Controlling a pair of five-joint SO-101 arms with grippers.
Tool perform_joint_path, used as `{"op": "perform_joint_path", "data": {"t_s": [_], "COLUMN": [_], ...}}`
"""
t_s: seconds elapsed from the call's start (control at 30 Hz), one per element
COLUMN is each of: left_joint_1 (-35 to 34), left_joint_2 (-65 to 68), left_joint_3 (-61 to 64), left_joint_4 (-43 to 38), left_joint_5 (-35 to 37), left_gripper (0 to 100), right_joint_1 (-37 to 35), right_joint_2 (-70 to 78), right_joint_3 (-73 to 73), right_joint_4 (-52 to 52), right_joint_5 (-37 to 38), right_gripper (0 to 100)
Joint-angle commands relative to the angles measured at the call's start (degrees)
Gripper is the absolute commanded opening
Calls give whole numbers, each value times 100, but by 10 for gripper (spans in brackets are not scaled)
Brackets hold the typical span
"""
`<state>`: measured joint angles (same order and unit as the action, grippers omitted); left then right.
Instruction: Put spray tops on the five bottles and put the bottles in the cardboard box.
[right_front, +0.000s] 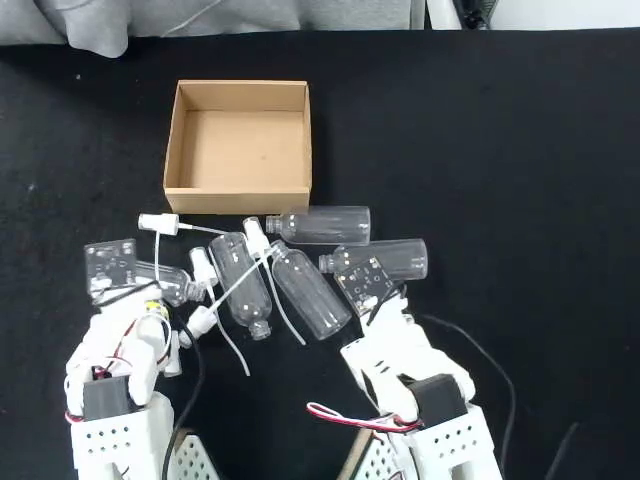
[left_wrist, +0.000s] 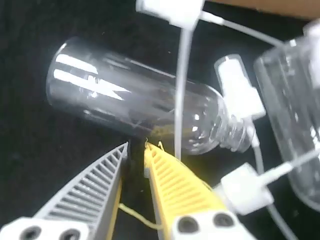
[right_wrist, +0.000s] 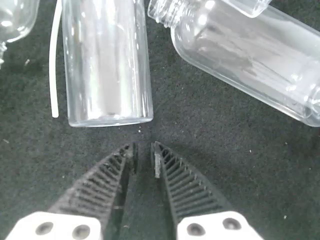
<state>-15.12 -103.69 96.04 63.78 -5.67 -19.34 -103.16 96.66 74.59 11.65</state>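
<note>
I am holding my left gripper (left_wrist: 136, 146) almost closed, with a thin slit between the grey and yellow fingers and nothing gripped. Its tips are sitting just beside the left bottle (left_wrist: 135, 105), which is lying flat on the black table (right_front: 520, 150) with its open neck pointing right into the pile. A thin white tube is crossing over that bottle. My right gripper (right_wrist: 143, 147) is likewise nearly closed on nothing and is facing the flat base of the slanted bottle (right_wrist: 107, 60), whose neck is pointing away toward the cardboard box (right_front: 238, 200). I am counting five clear bottles, all lying down. The other three are the middle bottle (right_front: 243, 282), slanting with its neck toward me, the far bottle (right_front: 325, 225), lying crosswise just beside the box's front wall, and the right bottle (right_front: 390, 258), also crosswise; both of these are pointing their necks left. At least four loose white spray tops (right_front: 158, 222) are lying among them, their tubes tangling across the bottles. The one box is standing open beyond the pile.
</note>
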Motion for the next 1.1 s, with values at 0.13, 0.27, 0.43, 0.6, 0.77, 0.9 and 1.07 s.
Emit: {"op": "perform_joint_path", "data": {"t_s": [0.13,0.27,0.43,0.6,0.77,0.9,1.07], "left_joint_1": [-75,-84,-84,-84,-84,-84,-84], "left_joint_2": [-79,-79,-79,-79,-79,-79,-79], "left_joint_3": [110,84,-382,-400,-400,-303,-242], "left_joint_4": [-114,18,809,914,923,879,791], "left_joint_5": [-466,-492,-1046,-1741,-1987,-2004,-2004], "left_gripper": [51,51,51,51,51,51,52], "right_joint_1": [97,132,492,1037,1495,1662,1829], "right_joint_2": [-567,-558,-549,-549,-549,-549,-549], "right_joint_3": [-22,-84,-435,-796,-1121,-1464,-2062], "right_joint_4": [26,9,9,-220,-457,-659,-730], "right_joint_5": [-9,26,35,35,985,1741,1697], "right_gripper": [23,22,22,22,25,26,27]}}
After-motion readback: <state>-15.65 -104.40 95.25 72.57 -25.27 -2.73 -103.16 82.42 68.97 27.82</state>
